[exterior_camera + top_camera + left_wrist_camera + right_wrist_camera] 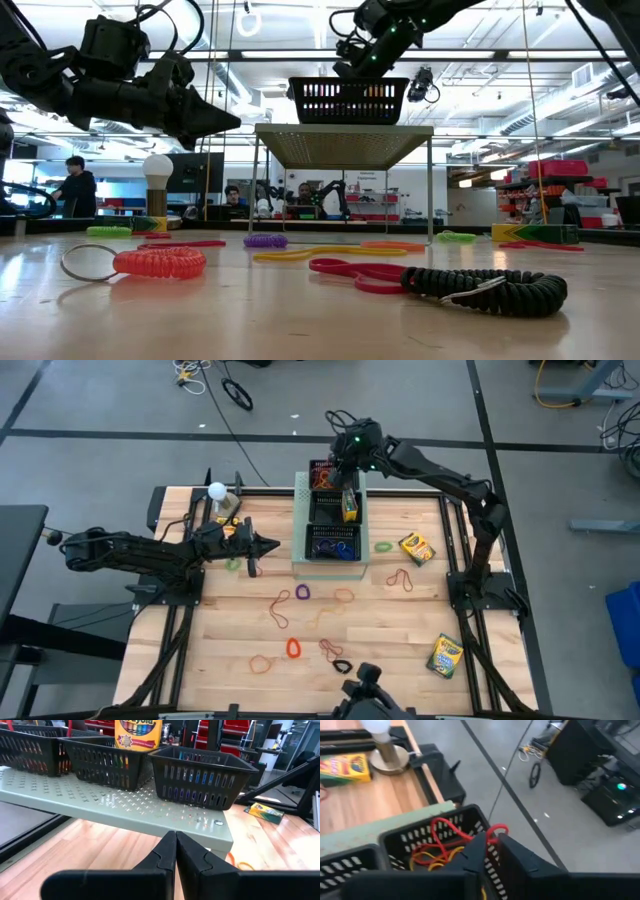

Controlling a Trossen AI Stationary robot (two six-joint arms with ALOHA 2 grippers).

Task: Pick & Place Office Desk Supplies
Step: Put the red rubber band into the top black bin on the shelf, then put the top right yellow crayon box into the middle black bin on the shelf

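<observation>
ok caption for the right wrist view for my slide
Right gripper at a red rubber band over the end black mesh tray holding red and orange bands.

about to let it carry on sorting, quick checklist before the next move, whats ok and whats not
1. Right gripper over the far mesh tray: ok, it hovers at that tray's rim.
2. Right jaws closed on a red band: cannot tell; the band is at their tips, but how far the jaws are closed is unclear.
3. Left gripper empty: ok, jaws shut with nothing between them.
4. Left gripper clear of the pale-green box: ok, it sits beside it, apart.
5. Crayon box in the middle tray: ok, upright.
6. Table sorted: not ok; loose bands and three crayon boxes remain.
</observation>
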